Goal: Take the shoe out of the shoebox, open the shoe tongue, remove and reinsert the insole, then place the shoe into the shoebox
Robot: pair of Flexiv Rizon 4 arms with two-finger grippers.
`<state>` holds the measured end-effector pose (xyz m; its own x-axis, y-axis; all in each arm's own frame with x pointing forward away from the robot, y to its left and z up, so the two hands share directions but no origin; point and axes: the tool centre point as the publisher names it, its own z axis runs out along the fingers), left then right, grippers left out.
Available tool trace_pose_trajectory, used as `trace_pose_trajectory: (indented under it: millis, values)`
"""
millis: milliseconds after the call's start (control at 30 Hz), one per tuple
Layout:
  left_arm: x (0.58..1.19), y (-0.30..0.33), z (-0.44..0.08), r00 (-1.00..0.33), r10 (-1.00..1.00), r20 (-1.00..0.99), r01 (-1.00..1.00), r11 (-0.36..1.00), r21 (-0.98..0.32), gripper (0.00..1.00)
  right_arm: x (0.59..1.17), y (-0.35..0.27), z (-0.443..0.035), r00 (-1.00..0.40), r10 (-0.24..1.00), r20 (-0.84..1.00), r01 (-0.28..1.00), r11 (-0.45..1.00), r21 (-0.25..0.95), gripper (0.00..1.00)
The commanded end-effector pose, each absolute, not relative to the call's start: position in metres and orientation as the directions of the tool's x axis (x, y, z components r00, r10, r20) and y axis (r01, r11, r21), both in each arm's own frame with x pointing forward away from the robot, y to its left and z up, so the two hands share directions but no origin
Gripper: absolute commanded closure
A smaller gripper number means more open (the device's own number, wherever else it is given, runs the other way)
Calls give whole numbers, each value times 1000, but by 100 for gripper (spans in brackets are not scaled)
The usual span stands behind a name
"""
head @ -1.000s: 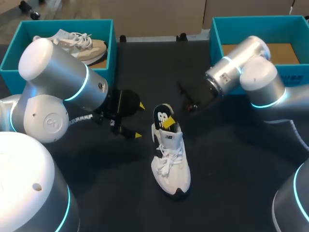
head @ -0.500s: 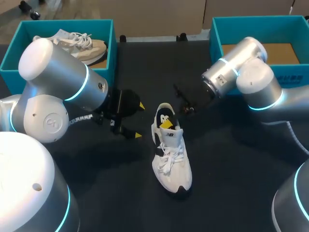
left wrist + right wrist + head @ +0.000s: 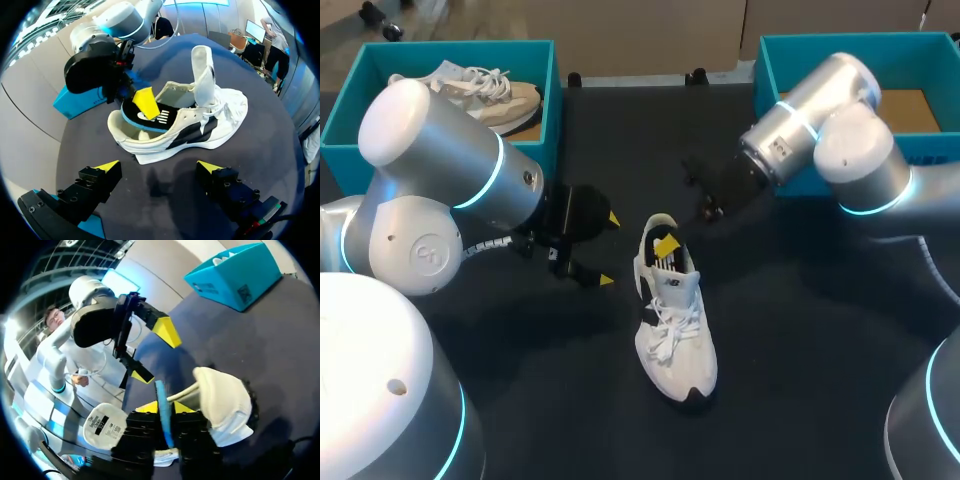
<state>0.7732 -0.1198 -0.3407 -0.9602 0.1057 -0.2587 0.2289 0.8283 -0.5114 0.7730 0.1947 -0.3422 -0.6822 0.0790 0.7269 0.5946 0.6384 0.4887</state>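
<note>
A white shoe lies on the black table, toe toward the front edge; it shows side-on in the left wrist view with its tongue standing up. My right gripper is at the shoe's heel opening, shut on the heel end of the black, blue-edged insole. That blue edge sits pinched between its yellow tips. The rest of the insole is inside the shoe. My left gripper hangs open just left of the shoe's heel, its tips apart and clear of the sole.
A teal shoebox at the back left holds a beige shoe. A second teal shoebox stands at the back right behind my right arm. Bare table lies in front of and to the right of the white shoe.
My right arm has drawn back and upward, tipping the insole's heel end up out of the heel opening. The shoe has shifted slightly. The left arm has stayed still.
</note>
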Motion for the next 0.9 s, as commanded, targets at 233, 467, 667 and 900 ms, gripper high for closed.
trace_pose_trajectory:
  millis: [233, 467, 667, 900]
  values:
    - [773, -120, -341, -960, 106, -259, 229, 830, -509, 0, 770, 195, -347, -647, 139, 749, 622, 664, 414, 100]
    - [773, -120, -341, -960, 106, -259, 229, 830, -509, 0, 750, 195, -359, -604, 148, 783, 652, 656, 380, 100]
    - [773, -120, -341, -960, 106, -259, 229, 830, -509, 0, 747, 193, -364, -598, 162, 785, 669, 640, 378, 99]
    - [773, -120, -341, -960, 106, -259, 229, 830, -509, 0, 756, 194, -351, -632, 176, 755, 655, 642, 399, 67]
